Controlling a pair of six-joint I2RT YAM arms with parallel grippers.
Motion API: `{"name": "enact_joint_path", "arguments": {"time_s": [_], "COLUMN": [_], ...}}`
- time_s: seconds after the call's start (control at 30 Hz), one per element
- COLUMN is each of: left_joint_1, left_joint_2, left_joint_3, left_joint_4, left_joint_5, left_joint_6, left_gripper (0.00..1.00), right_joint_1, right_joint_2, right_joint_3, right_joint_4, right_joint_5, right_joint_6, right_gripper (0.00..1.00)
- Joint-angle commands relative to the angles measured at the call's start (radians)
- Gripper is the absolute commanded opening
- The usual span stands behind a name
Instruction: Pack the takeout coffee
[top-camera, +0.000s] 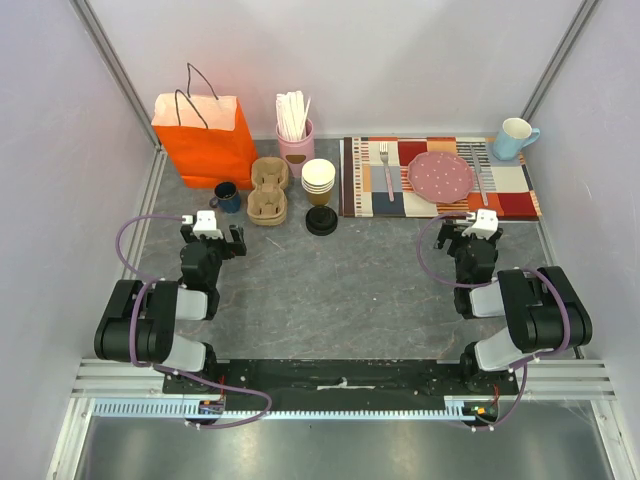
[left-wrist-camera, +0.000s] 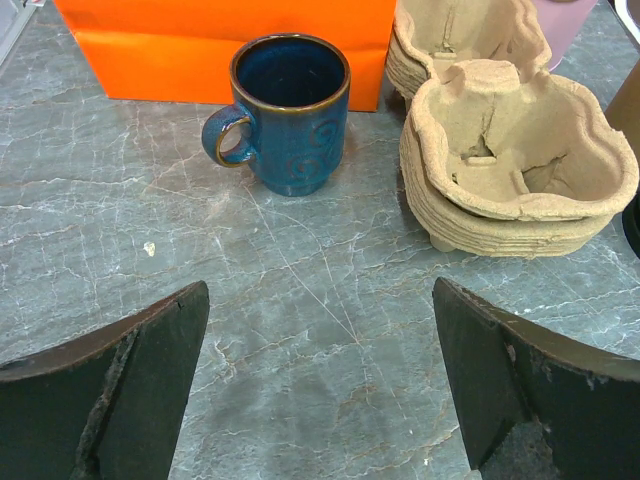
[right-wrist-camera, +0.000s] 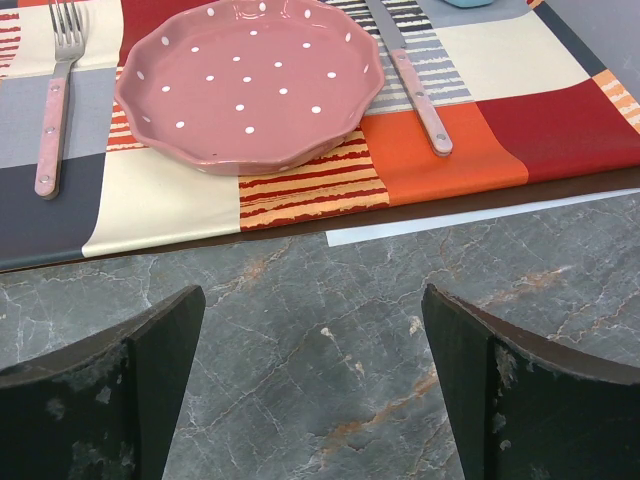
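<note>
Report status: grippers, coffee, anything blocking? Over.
Left gripper and right gripper open, empty. Takeout coffee on table, untouched, right of cup carriers. Carriers stand between it and orange bag; blue mug alongside.

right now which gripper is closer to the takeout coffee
Left. The left gripper sits left of the takeout coffee; the right gripper is farther off on its right, just short of the placemat.
</note>
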Motion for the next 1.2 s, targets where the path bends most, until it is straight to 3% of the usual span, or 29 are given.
{"name": "enact_joint_path", "arguments": {"time_s": [0.0, 0.17, 0.3, 0.4, 0.47, 0.53, 0.6, 0.73, 0.8, 0.93, 1.0, 1.17], "left_joint_1": [-0.001, -0.001, -0.001, -0.001, -0.001, 0.001, -0.001, -0.001, -0.002, -0.018, -0.062, -0.247], "left_joint_2": [-0.001, -0.001, -0.017, -0.076, -0.093, -0.103, -0.133, -0.176, -0.19, -0.153, -0.129, 0.041], "left_joint_3": [0.021, 0.024, 0.038, 0.133, 0.214, 0.274, 0.296, 0.41, 0.461, 0.715, 0.805, 1.116], "left_joint_4": [0.033, 0.032, 0.007, -0.208, -0.379, -0.536, -0.617, -0.943, -1.15, -1.436, -1.481, -1.56], "left_joint_5": [0.011, 0.011, 0.071, 0.088, 0.178, 0.36, 0.453, 0.67, 0.753, 0.966, 0.962, 0.759], "left_joint_6": [0.021, 0.023, 0.026, 0.056, 0.079, 0.165, 0.223, 0.364, 0.461, 0.556, 0.523, 0.536], "left_gripper": [1.0, 1.0, 0.89, 0.85, 0.82, 0.79, 0.79, 0.79, 0.75, 0.73, 0.73, 0.65], "right_joint_1": [-0.002, -0.002, -0.004, -0.002, -0.002, -0.002, -0.002, -0.002, -0.002, -0.002, 0.001, 0.015], "right_joint_2": [0.005, 0.0, -0.072, -0.15, -0.179, -0.227, -0.274, -0.328, -0.334, -0.333, -0.34, -0.365], "right_joint_3": [0.015, 0.009, 0.037, 0.075, 0.101, 0.13, 0.141, 0.187, 0.23, 0.373, 0.397, 0.425], "right_joint_4": [0.044, 0.05, -0.078, -0.192, -0.243, -0.313, -0.35, -0.393, -0.5, -0.709, -0.761, -0.787], "right_joint_5": [-0.001, 0.001, 0.067, 0.065, 0.054, 0.047, 0.01, -0.111, -0.171, -0.26, -0.316, -0.426], "right_joint_6": [0.007, 0.009, 0.033, 0.032, 0.03, 0.041, 0.062, 0.093, 0.094, 0.078, 0.079, 0.085], "right_gripper": [0.98, 0.98, 0.98, 0.98, 0.98, 0.98, 0.98, 0.98, 0.98, 0.98, 0.98, 0.98]}}
